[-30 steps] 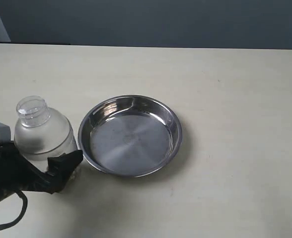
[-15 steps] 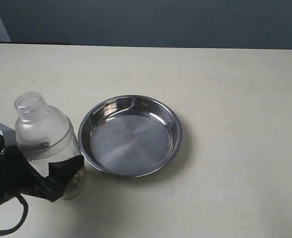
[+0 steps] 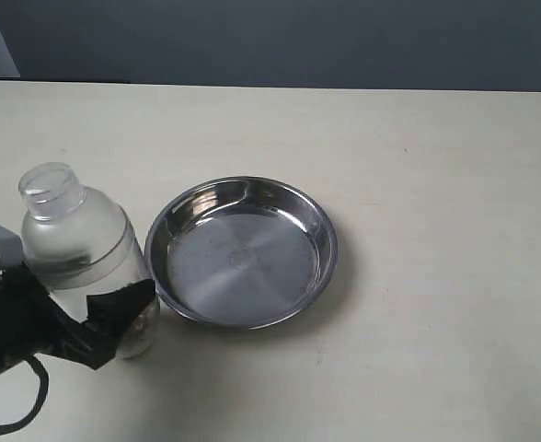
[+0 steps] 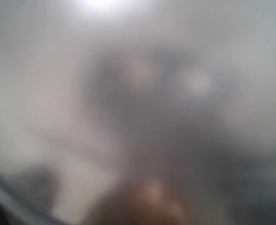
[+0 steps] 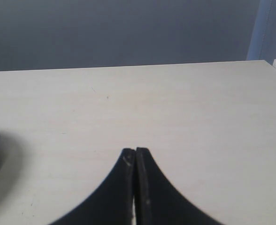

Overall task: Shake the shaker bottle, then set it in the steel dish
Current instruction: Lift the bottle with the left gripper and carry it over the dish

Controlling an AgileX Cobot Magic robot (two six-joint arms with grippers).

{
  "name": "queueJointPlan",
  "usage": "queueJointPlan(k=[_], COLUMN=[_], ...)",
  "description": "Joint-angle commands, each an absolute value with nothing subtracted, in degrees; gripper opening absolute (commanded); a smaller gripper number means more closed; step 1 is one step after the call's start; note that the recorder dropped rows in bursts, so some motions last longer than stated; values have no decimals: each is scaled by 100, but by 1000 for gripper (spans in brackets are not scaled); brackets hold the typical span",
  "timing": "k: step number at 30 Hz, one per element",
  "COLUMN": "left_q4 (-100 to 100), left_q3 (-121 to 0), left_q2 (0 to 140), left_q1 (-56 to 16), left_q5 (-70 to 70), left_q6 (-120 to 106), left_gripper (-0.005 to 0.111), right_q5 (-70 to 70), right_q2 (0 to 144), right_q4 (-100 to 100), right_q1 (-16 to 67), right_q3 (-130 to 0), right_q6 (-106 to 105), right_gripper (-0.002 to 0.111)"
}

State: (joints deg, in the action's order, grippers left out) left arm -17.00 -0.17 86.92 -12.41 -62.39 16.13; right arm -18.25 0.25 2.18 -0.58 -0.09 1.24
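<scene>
Left: the black left gripper (image 3: pixel 94 318) is clamped on the lower body of the clear plastic shaker bottle with a frosted domed shoulder (image 3: pixel 73 244). The bottle leans slightly, just beside the dish, and brown pellets (image 3: pixel 143 322) lie at its base. Centre: the round shiny steel dish (image 3: pixel 326 241) holds nothing, so placement is not yet done; lifting the bottle is judged the step in hand. Right: the right gripper (image 5: pixel 134 152), jaws together on nothing, hangs over the beige table (image 5: pixel 185 108).
</scene>
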Motion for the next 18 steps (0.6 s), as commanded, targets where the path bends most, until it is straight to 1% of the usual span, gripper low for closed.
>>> queueJointPlan(k=[1, 3, 8, 13, 15, 18], left_q4=[-1670, -1602, -1435, -2701, -3430, -4315], left_q3=[0, -22, -267, -1228, -1873, -2739], left_q2=[8279, 8078, 7587, 7086, 7021, 7080], left_q1=[-1264, -1264, -1264, -1264, -1319, -1576], left_q5=[-6112, -5776, -5623, -5109, -4548, -3211], left_q6=[1649, 1649, 1708, 2888, 3433, 3983], left_gripper=[0, 0, 0, 0, 0, 0], right_q5=[-1757, -1757, -1757, -1757, -1757, -1757], right_q2=[0, 0, 0, 0, 0, 0], right_q4=[204, 204, 204, 204, 204, 204], right_q1=[-50, -50, -50, -50, -50, -50], right_q3=[0, 0, 0, 0, 0, 0], right_q6=[114, 114, 114, 114, 114, 114], right_gripper=[-1, -1, -1, -1, -1, -1])
